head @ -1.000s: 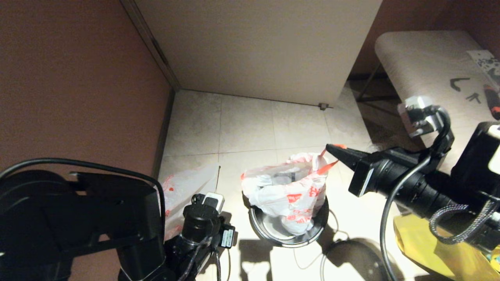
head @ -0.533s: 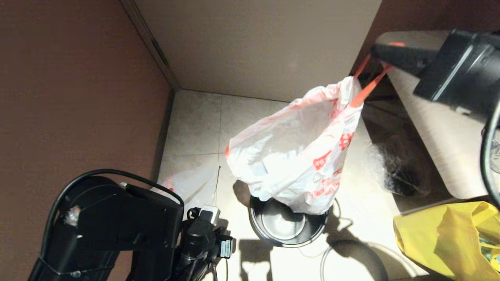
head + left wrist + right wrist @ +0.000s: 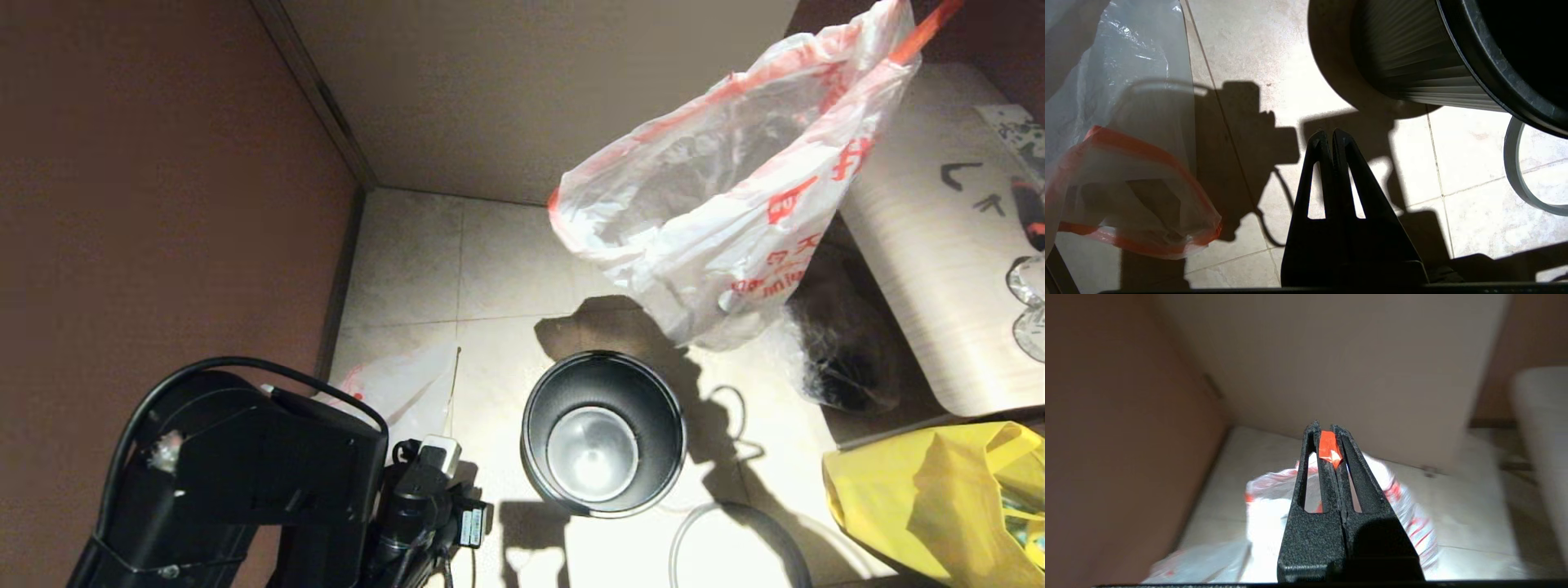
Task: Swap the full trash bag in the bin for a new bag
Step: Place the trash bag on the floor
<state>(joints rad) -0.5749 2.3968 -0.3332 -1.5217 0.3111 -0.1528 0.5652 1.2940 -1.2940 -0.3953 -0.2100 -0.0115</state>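
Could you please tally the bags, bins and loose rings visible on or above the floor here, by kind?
White bags with red print: 2, the full trash bag hanging from the right gripper, the new bag on the floor near the left gripper
Yellow bags: 1, the yellow bag
Bins: 1, the bin
Grey rings: 1, the grey ring
Total: 5

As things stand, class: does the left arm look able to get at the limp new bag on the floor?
Probably yes. The left gripper, shut and empty, hangs low over bare tiles with the new bag close beside it and nothing between them; the bin stands on its other side.
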